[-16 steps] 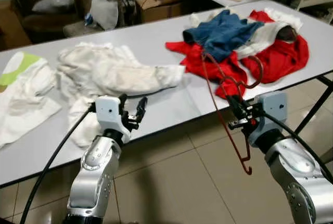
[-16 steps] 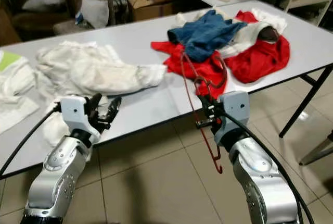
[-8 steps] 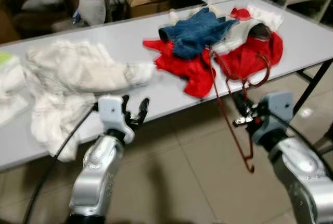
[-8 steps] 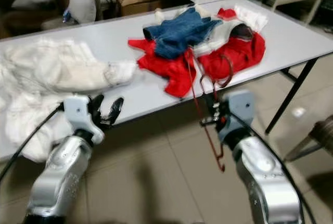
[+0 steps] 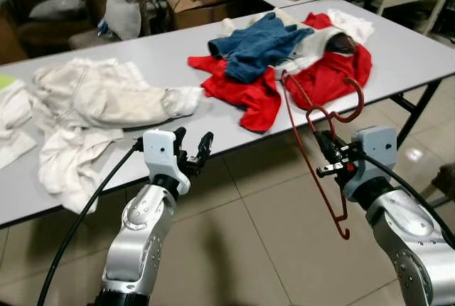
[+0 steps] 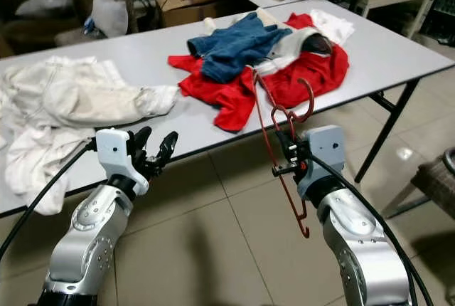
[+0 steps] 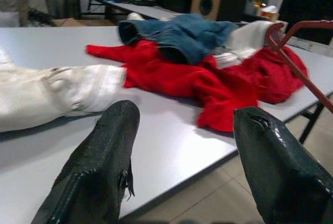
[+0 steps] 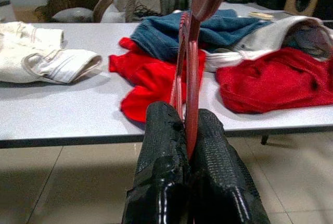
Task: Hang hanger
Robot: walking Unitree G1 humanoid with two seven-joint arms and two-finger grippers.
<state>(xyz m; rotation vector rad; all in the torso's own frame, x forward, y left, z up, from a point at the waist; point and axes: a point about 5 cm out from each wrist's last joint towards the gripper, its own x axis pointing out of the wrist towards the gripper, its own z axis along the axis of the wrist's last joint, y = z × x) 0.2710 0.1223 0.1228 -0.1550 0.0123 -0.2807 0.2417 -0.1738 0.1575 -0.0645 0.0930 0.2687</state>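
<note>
Over on the left, the left gripper [image 5: 193, 151] floats in front of the desk [image 5: 178, 57] edge, its 2 fingers spread wide and carrying nothing, with the white clothes [image 5: 92, 99] lying on the desk just beyond it. Middle of the desk: blue jeans [image 5: 256, 39] heaped on red garments [image 5: 298, 82]. Now to the right, where it matters: the right gripper [image 5: 328, 162] is clamped tight on the red hanger [image 5: 313, 142], pinching its wire partway down. The hanger's long axis runs steeply up and down, hook [image 5: 352, 103] curling at the top toward the desk, free end dangling over the tiled floor [image 5: 270, 235]. It rides in the right arm's grip, clear of the desk; no rail to hang it on can be made out.
</note>
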